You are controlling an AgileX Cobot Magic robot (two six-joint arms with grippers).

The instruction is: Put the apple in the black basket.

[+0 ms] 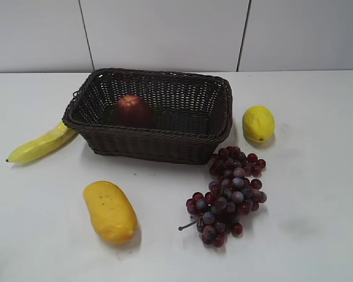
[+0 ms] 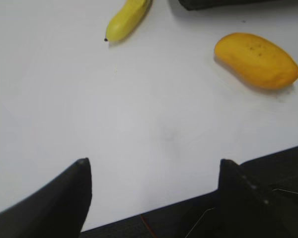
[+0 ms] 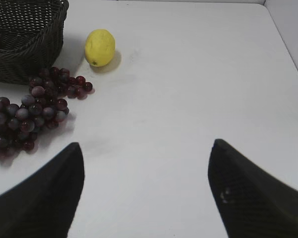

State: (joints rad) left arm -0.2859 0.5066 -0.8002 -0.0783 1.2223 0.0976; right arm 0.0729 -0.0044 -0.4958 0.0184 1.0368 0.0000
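My left jaws [image 2: 151, 191] were spread wide apart with nothing in them. They hung over a bare bit of the white worktop [image 2: 139, 124] near its front edge. My right jaws [image 3: 145, 186] were spread wide too, and they held nothing. They were over bare worktop near the front right corner.

Past my left jaws lay a yellow mango [image 2: 257, 60] and the tip of a banana [image 2: 126, 20]. Past my right jaws lay a bunch of grapes [image 3: 30, 111] and a lemon [image 3: 100, 47].

The apple [image 1: 133, 110] sat inside the black basket [image 1: 182, 144], on its floor at the left end. The basket stood near the back edge of the worktop. So I judged the job was done.

The apple looked round, hard and shiny. I thought it would be a bit heavy and could slip or roll. The best place to hold it would be across its fat middle, from the two sides. A soft squeeze would do, so the skin did not get a bruise.

Some things were hard to see. The near wall of the basket hid the bottom of the apple. Neither wrist view showed the apple at all. The exterior view did not show my arms. The banana's far end went behind the basket's left corner.
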